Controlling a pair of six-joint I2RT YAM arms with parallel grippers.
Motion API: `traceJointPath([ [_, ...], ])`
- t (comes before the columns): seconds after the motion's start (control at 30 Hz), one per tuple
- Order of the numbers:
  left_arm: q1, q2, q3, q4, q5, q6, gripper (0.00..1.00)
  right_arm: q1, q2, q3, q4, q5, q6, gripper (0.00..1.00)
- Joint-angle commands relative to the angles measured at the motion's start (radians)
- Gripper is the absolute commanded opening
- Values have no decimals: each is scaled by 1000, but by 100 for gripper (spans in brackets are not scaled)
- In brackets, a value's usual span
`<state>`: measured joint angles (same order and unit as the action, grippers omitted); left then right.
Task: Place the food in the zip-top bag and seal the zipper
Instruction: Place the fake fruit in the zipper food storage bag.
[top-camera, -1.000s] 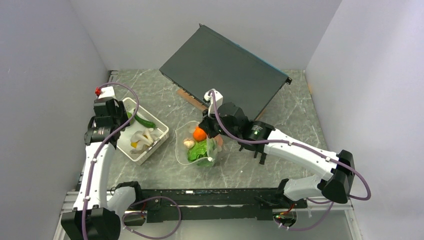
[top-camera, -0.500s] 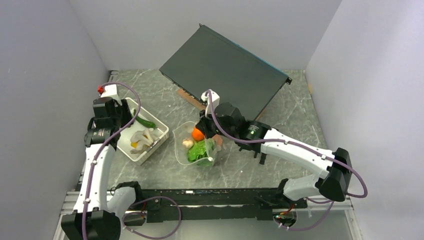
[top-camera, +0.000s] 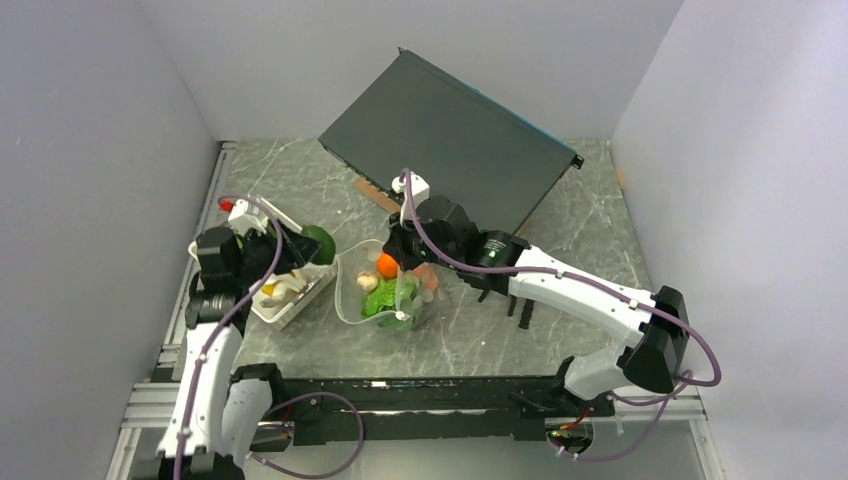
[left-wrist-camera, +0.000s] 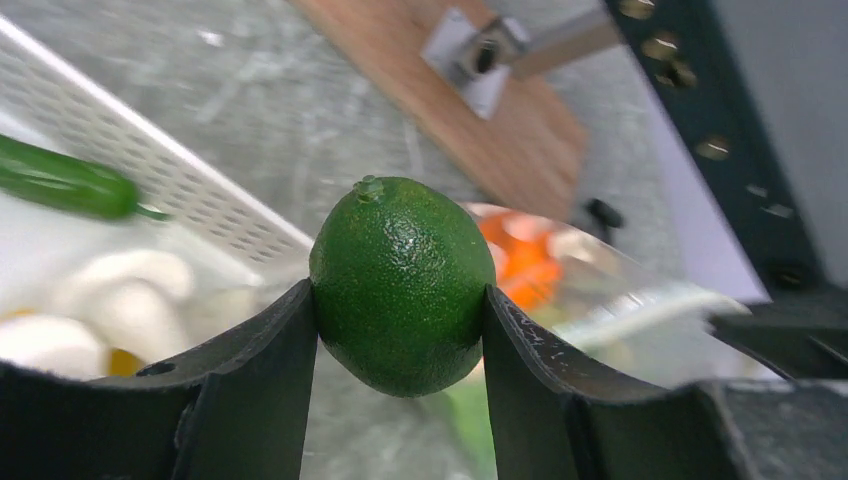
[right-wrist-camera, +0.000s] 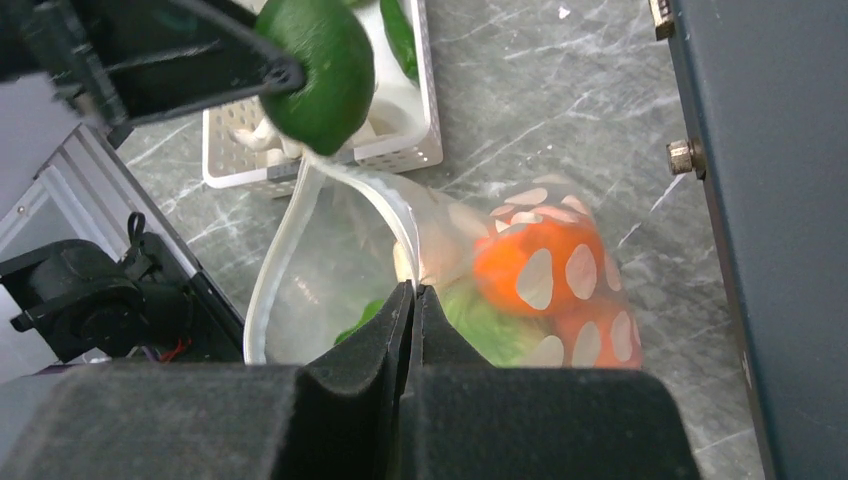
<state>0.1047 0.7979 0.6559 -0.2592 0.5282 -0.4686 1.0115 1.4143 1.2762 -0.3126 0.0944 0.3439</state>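
Left gripper (left-wrist-camera: 398, 305) clamps avocado (left-wrist-camera: 400, 270), hovering over basket's (right-wrist-camera: 380, 155) 3 o'clock edge, beside bag (right-wrist-camera: 330, 260) mouth. Right gripper (right-wrist-camera: 413, 300) pinched tight on bag rim at 1 o'clock. Orange (right-wrist-camera: 535, 265), lettuce (top-camera: 385, 300) inside bag, table (top-camera: 600, 230) centre.

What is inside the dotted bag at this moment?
An orange, green lettuce and a pale mushroom lie in the bag. Anything under the lettuce is covered.

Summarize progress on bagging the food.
Done: orange and leafy green lettuce lie inside the clear polka-dot zip-top bag. In hand: left gripper grips a round green fruit near the bag's mouth; right gripper pinches its rim. Left: slim dark-green cucumber and white mushrooms in the white perforated basket, then sealing.
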Motion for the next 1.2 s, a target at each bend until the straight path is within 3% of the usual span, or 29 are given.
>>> traceJointPath([
  [0.0, -12, -194, -62, 221, 267, -267, 0, 5, -13, 57, -10, 1, 34, 0],
  [0.23, -70, -308, 32, 139, 356, -323, 0, 5, -34, 28, 8, -24, 97, 0],
  [0.33, -292, -256, 41, 114, 235, -342, 0, 6, -46, 10, 34, -53, 123, 0],
  [0.47, -721, -63, 181, -76, -115, -232, 0, 9, -54, 3, 44, -59, 140, 0],
  [0.6, -932, -39, 175, -52, -420, -261, 0, 11, -83, 5, 30, -43, 143, 0],
  [0.87, -985, -176, 69, -59, -570, -347, 0, 10, -164, -52, 61, -35, 158, 0],
  [1.03, -985, -288, 42, -153, -690, -400, 0, 10, -181, -69, 74, -52, 163, 0],
  [1.17, -985, -293, 54, -198, -714, -418, 0, 10, -191, -92, 96, -81, 176, 0],
])
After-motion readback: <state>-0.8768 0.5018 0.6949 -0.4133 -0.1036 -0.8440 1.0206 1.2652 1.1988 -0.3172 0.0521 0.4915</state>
